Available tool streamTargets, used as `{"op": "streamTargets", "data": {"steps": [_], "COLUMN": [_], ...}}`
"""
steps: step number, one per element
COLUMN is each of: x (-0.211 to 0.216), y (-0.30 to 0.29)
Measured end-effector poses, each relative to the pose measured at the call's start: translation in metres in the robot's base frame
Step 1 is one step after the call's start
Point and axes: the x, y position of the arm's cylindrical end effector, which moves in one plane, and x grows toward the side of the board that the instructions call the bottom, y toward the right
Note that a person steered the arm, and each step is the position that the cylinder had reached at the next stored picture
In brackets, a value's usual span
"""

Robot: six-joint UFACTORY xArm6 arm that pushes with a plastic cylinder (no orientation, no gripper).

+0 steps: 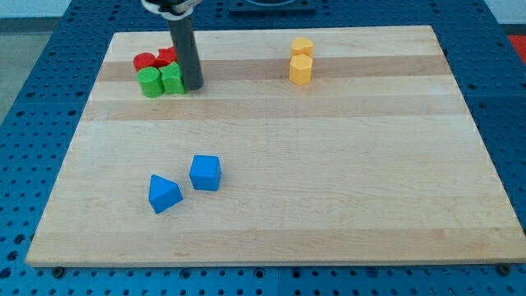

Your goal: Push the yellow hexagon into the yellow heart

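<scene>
The yellow hexagon (301, 70) sits near the view's top, right of centre, on the wooden board (271, 214). The yellow heart (302, 46) is directly above it, and the two touch. My tip (194, 85) is far to their left, at the right edge of a cluster of red and green blocks, touching or nearly touching the green block (172, 79).
The cluster at the view's top left holds two red blocks (145, 61) (167, 56) and two green blocks, one round (150, 82). A blue cube (205, 173) and a blue triangular block (163, 193) lie at the lower left of centre.
</scene>
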Motion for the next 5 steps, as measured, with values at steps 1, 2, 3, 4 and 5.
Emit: {"op": "streamTargets", "data": {"steps": [1, 2, 3, 4, 5], "x": [0.001, -0.019, -0.072, -0.117, -0.133], "y": [0.013, 0.041, 0.041, 0.066, 0.105]}}
